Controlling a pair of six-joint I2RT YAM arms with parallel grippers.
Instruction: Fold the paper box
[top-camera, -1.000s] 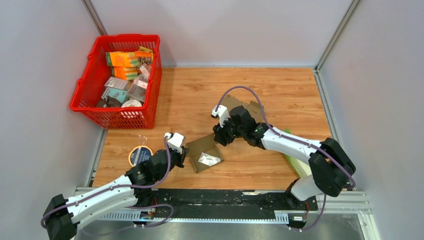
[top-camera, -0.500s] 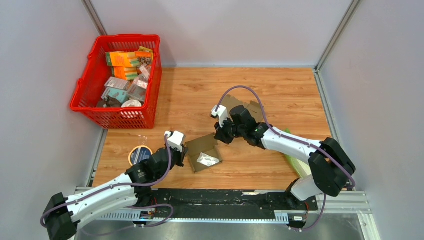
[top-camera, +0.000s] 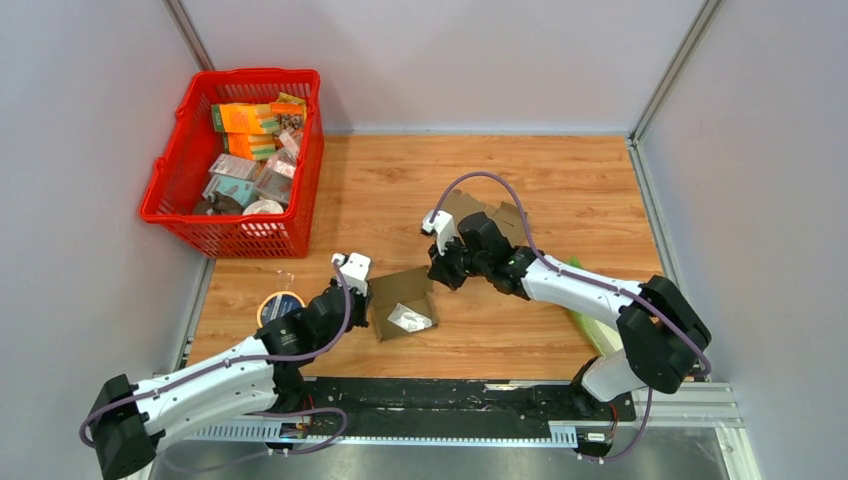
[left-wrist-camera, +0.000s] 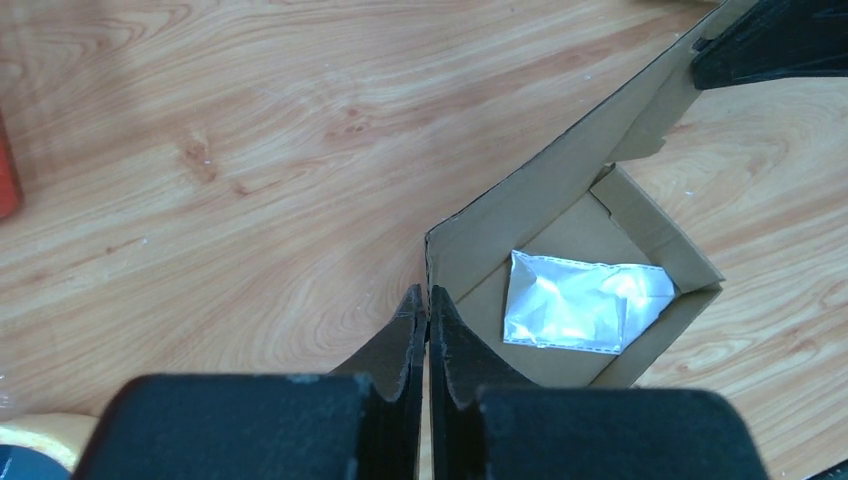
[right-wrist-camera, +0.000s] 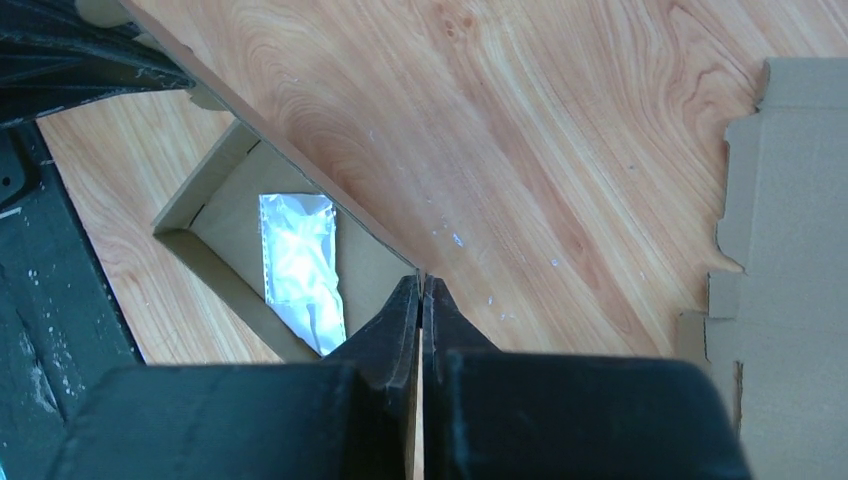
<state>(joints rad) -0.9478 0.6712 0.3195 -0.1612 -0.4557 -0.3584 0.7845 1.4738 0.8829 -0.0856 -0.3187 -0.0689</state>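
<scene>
Pale grey walls (top-camera: 450, 60) are enclosing a wood-grain desk (top-camera: 400, 180) on three sides, aluminium posts (top-camera: 190, 35) are rising at eleven and one o'clock, a black rail (top-camera: 450, 398) is running along six o'clock, and soft light is falling evenly.

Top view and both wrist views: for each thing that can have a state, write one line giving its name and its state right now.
paper box, open at the top, walls partly raised, not folded shut.
silver packet, lying flat inside the paper box.
left gripper, shut on a wall of the paper box.
right gripper, shut on a wall of the paper box.
red basket, upright, holding packaged goods.
flat cardboard, lying unfolded.
</scene>
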